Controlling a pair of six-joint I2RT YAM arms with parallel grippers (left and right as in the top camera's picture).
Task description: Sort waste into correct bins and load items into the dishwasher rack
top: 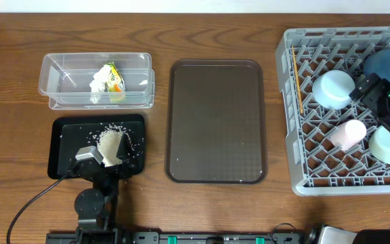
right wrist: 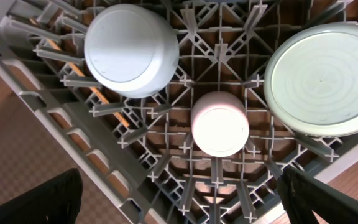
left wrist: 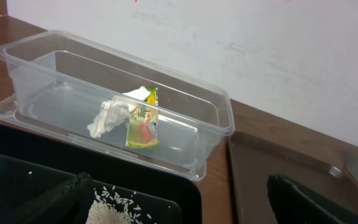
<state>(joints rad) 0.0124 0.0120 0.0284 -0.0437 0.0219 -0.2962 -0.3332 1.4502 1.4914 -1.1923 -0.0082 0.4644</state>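
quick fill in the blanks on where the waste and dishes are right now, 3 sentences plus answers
The snack wrapper and the tissue lie in the ____ tub.
The rice sits in the ____ tray.
The ____ cup stands in the rack beside the light blue bowl and the mint green bowl.
Missing words: clear; black; pink.

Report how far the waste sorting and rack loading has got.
Done: the rice sits in the black tray, and the wrapper and tissue lie in the clear tub. The light blue bowl, mint bowl, pink cup, dark blue plate and chopstick are in the rack. In hand: nothing; the left gripper and right gripper are open and empty. Left: nothing visible.
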